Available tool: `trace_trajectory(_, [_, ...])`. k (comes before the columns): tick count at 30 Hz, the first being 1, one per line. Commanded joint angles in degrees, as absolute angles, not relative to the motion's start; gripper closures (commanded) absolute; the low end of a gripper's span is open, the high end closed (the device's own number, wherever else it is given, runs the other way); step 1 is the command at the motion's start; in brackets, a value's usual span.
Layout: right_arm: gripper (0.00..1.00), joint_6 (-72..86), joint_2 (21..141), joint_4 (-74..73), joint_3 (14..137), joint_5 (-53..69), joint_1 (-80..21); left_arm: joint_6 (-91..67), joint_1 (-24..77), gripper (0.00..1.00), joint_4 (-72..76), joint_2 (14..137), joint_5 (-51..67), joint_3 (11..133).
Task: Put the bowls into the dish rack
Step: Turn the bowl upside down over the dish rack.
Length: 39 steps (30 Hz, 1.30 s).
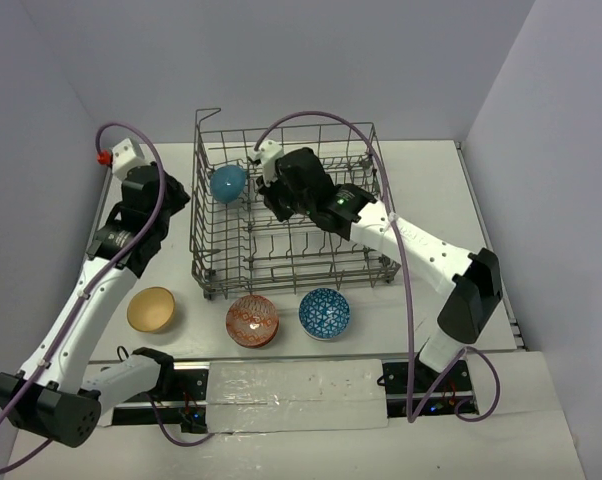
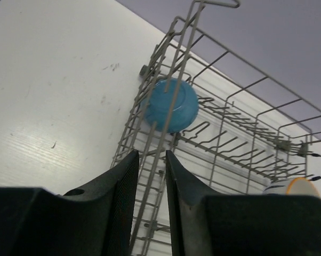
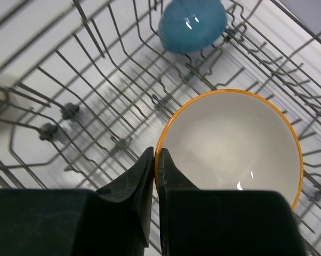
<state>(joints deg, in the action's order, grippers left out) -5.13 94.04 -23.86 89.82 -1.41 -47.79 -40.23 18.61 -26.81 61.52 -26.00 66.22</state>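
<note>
The grey wire dish rack point(image 1: 203, 262) stands mid-table. A plain blue bowl point(image 1: 228, 183) leans among the tines at its far left and also shows in the left wrist view point(image 2: 171, 105). My right gripper point(image 1: 279, 200) hangs over the rack's inside, shut point(image 3: 157, 152) on the rim of a white bowl with an orange edge point(image 3: 230, 144), held just above the tines. My left gripper point(image 1: 176, 198) sits just outside the rack's left wall with its jaws point(image 2: 151, 153) a little apart and nothing clamped. The rack's rim wire point(image 2: 177, 58) shows through the gap.
Three bowls sit on the table in front of the rack: a tan one point(image 1: 151, 309), a red patterned one point(image 1: 252, 320) and a blue patterned one point(image 1: 324, 313). Walls close in the table at the back and sides.
</note>
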Motion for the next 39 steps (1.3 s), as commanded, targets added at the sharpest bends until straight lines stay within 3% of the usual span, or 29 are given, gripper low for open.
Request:
trace_trajectory(1, [1.0,-0.4,95.9,-22.2,94.4,1.9,-47.9,-38.1,18.7,0.68,-22.7,59.2,-28.7,62.8])
trace_trajectory(19, [1.0,17.5,102.4,-8.9,93.7,14.5,-47.9,-37.0,18.8,0.64,-22.6,56.6,-31.6,62.0])
trace_trajectory(39, [1.0,34.1,108.4,14.4,87.8,9.6,-48.0,-36.7,18.7,0.63,-22.5,56.9,-31.2,61.9])
